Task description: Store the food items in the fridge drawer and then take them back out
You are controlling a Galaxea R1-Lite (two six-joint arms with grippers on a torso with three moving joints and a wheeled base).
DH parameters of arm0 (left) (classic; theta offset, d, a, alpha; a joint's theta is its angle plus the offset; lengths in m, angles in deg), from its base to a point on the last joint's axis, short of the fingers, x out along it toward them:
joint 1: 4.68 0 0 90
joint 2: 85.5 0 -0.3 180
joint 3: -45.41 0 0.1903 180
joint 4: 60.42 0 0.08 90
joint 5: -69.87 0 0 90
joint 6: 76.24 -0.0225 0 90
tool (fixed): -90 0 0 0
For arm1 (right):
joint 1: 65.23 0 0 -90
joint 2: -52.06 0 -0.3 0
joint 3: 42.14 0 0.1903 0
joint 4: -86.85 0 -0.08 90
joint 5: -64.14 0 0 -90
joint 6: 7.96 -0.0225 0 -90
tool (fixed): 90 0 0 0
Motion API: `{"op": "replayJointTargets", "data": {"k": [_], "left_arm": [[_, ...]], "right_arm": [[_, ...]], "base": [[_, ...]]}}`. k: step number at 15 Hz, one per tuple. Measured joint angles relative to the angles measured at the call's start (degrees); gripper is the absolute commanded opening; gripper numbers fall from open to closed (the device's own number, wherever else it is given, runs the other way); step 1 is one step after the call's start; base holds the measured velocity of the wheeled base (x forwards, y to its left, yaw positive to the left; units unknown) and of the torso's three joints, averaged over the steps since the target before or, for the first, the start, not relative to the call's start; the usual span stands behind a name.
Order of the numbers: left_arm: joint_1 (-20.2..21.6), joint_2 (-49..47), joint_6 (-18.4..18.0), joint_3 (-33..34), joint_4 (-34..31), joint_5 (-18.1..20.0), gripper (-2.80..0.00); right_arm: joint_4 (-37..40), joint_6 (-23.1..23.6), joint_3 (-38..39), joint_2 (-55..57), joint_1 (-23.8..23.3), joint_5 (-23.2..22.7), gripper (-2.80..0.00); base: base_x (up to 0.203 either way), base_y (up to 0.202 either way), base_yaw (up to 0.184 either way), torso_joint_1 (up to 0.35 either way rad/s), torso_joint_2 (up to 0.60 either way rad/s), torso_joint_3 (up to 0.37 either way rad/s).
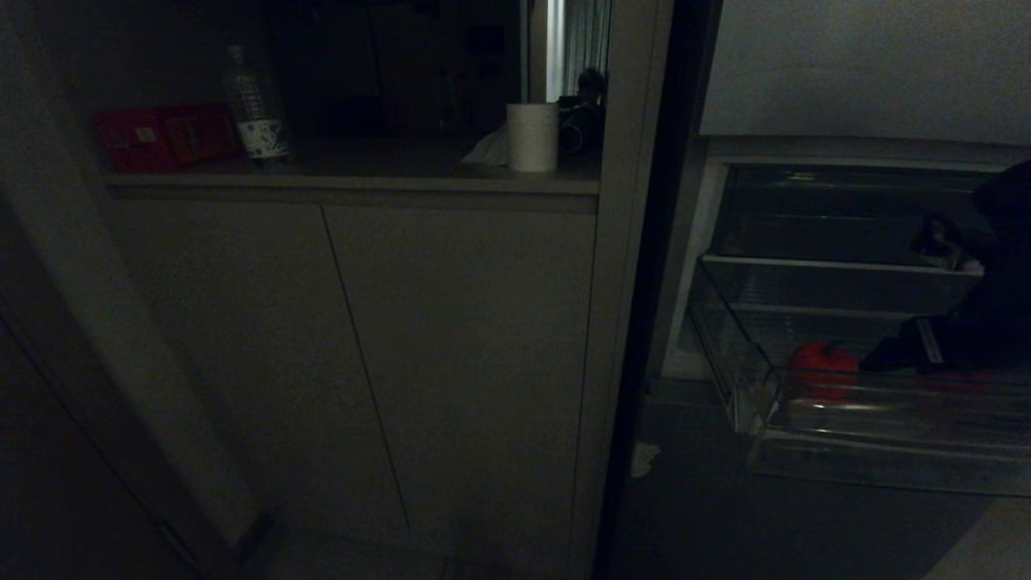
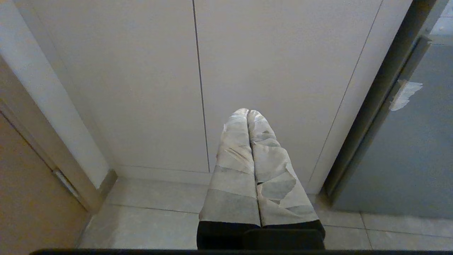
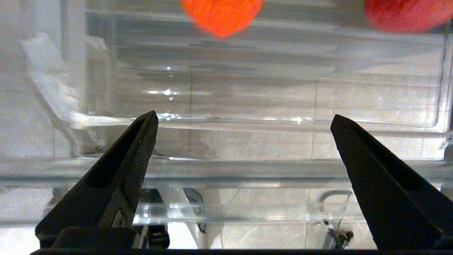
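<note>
Right end effector (image 3: 244, 124) is hovering over the fridge drawer (image 1: 886, 451), its two black fingers (image 3: 131, 156) spread wide apart and gripping nothing. In the right wrist view the clear front lip of the drawer is lying between and beyond the fingertips, and both food items are sitting deeper inside the drawer, well apart from each other: one food item (image 3: 221, 14) is lying beyond the gap between the fingers, and the second food item (image 3: 407, 14) is resting off toward one side wall of the drawer. Neither one is touching the fingers.

In the head view the drawer is standing pulled out of the fridge compartment, and one red food item (image 1: 821, 366) is showing through its transparent wall, near the drawer's left end. The dark right arm is reaching in over the drawer from the drawer's right side, just beside that item. A darker bin (image 1: 838, 242) is sitting directly above the drawer.

Left end effector (image 2: 249, 113) is hanging parked well to the left of the drawer, its pale wrapped fingers pressed together with nothing between them, pointing at the cabinet doors (image 2: 247, 71) and the tiled floor (image 2: 152, 219).

On the tabletop (image 1: 362, 181) above those cabinet doors, further left of the drawer, a flat red box (image 1: 161, 137), a bottle (image 1: 254, 109) and a paper roll (image 1: 532, 137) are standing.
</note>
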Motion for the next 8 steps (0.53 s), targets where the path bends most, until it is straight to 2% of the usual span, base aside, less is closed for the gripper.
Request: {"op": "replayJointTargets", "data": {"k": [4, 8], "left_arm": [[0.0, 0.0, 0.0, 0.0, -0.02, 0.01, -2.8], [-0.04, 0.0, 0.0, 0.0, -0.02, 0.02, -2.8]], "right_arm": [[-0.16, 1.39, 7.54, -8.56, -0.59, -0.85, 0.0], [0.11, 1.53, 9.1, -13.29, -0.72, -0.95, 0.0]], "base": [[0.0, 0.0, 0.0, 0.0, 0.0, 0.0], [0.0, 0.0, 0.0, 0.0, 0.0, 0.0]]}}
